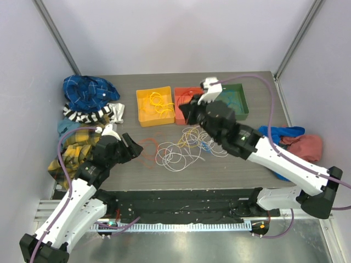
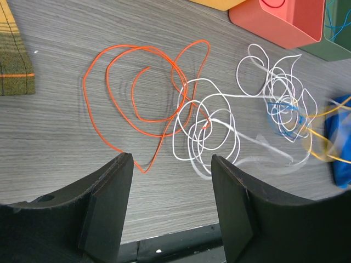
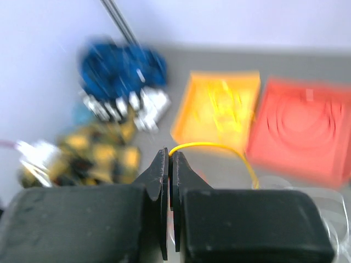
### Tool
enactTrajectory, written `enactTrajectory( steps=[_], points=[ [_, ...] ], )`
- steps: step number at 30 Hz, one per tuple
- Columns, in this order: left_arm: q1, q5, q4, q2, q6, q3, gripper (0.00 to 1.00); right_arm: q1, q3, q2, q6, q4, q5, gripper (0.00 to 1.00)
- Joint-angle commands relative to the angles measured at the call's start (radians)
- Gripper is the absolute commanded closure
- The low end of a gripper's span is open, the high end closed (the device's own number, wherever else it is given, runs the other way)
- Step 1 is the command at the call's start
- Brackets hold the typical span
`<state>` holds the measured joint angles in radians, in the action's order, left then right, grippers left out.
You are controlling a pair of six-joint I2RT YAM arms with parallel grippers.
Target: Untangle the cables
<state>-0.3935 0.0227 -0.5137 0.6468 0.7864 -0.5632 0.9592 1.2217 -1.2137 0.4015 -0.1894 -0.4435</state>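
A tangle of white, yellow and blue cables [image 1: 184, 145] lies mid-table, with an orange cable [image 1: 148, 148] beside it on the left. My right gripper [image 1: 187, 112] is raised over the near edge of the red tray, shut on a yellow cable [image 3: 219, 147] that arcs down to the pile. The jaws [image 3: 170, 156] pinch its end. My left gripper [image 1: 134, 148] is open and empty, just left of the orange cable. In the left wrist view the orange loops [image 2: 143, 47] and white loops [image 2: 203, 80] lie ahead of the open gripper [image 2: 171, 161]. A blue cable [image 2: 279, 107] is in the tangle.
A yellow tray [image 1: 141, 109] holding yellow cables, a red tray [image 1: 176, 107] and a green tray [image 1: 244, 101] stand at the back. Cloths are piled at the left [image 1: 88, 92] [image 1: 74, 145] and at the right [image 1: 296, 142]. A black mat [image 1: 181, 205] lines the near edge.
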Motion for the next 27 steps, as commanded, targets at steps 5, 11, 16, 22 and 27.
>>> enactTrajectory(
  steps=[5, 11, 16, 22, 27],
  points=[
    [-0.004, 0.008, 0.004, -0.041, 0.011, -0.020, 0.36, 0.001, 0.448, -0.113, -0.179, -0.045, -0.064, 0.99],
    [-0.004, 0.011, -0.002, -0.059, 0.011, -0.020, 0.36, 0.000, 0.668, -0.199, -0.213, -0.097, -0.041, 0.99],
    [-0.004, 0.013, 0.001, -0.062, 0.010, -0.018, 0.36, 0.001, 0.725, -0.192, -0.219, -0.125, -0.028, 0.99],
    [-0.004, 0.011, 0.009, -0.058, 0.011, -0.015, 0.36, 0.007, 0.757, -0.176, -0.211, -0.130, 0.022, 0.99],
    [-0.004, 0.014, 0.021, -0.059, 0.022, -0.018, 0.36, 0.007, 0.894, -0.219, -0.181, -0.260, 0.121, 0.99]
  ],
)
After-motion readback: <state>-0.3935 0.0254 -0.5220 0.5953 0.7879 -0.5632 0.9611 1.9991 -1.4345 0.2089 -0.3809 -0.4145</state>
